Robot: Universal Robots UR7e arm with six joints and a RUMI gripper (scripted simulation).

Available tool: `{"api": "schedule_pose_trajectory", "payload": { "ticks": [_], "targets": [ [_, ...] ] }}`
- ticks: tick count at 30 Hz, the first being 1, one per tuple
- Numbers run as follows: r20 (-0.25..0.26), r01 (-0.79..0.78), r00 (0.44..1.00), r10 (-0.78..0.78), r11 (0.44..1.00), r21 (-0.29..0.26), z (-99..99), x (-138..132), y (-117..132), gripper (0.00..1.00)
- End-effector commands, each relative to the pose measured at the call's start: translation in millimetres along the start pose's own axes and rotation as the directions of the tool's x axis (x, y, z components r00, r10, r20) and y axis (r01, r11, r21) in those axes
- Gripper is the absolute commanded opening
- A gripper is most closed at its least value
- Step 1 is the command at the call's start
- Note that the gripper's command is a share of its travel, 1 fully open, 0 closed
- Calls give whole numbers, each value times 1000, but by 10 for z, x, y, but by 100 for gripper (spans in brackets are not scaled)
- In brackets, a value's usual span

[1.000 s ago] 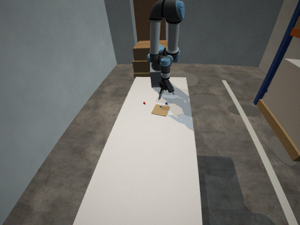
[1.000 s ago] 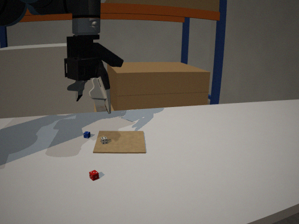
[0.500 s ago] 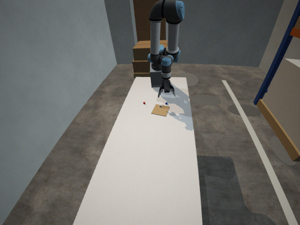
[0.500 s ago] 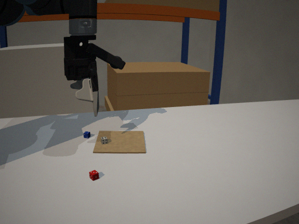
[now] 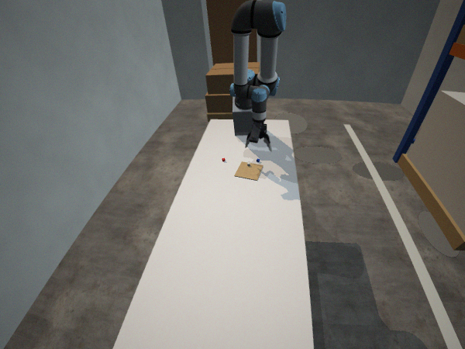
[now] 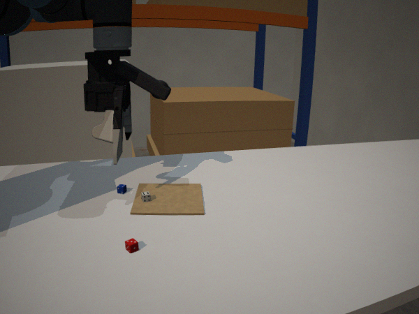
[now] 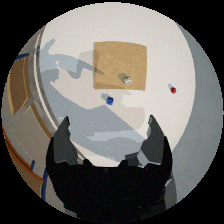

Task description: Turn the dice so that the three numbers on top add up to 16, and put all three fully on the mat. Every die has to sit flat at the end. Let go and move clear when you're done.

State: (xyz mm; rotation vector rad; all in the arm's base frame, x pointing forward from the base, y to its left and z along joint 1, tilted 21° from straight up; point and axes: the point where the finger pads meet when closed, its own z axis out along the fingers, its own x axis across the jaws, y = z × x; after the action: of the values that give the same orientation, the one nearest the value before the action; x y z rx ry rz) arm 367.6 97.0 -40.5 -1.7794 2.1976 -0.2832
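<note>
While the gripper (image 5: 258,148) (image 6: 122,150) (image 7: 108,116) is hovering wide open, gripping nothing — dice (image 5: 223,160) (image 6: 132,245) (image 7: 173,90) are showing pips — no legible lettering.

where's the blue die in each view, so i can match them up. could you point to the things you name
Top: blue die (image 5: 258,160) (image 6: 121,188) (image 7: 110,101) just right of centre, beyond the mat.
Exterior: left of centre, left of the mat.
Wrist: near the centre, below the mat.
Shared landmark: tan mat (image 5: 248,171) (image 6: 174,200) (image 7: 117,60).

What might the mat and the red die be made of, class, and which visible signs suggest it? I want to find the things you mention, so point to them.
The mat (image 5: 248,172) (image 6: 174,200) (image 7: 112,60): possibly cork or wood, matte; tan, faintly mottled. The red die (image 5: 223,160) (image 6: 131,245) (image 7: 173,90): probably plastic; evenly coloured, crisp edges, pale pips.
</note>
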Motion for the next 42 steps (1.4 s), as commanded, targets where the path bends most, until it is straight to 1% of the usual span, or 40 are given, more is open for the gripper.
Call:
{"api": "schedule_pose_trajectory", "payload": {
  "ticks": [1,19,40,41,42],
  "targets": [
    [-6,-103,995,103,995,4,0,4,21,100],
    [-6,-283,959,283,959,5,2,16,70,100],
    [-5,-316,949,316,949,5,2,18,80,100],
    [-5,-316,949,316,949,5,2,18,80,18],
    [-5,-316,949,316,949,5,2,18,80,18]
  ]
}}
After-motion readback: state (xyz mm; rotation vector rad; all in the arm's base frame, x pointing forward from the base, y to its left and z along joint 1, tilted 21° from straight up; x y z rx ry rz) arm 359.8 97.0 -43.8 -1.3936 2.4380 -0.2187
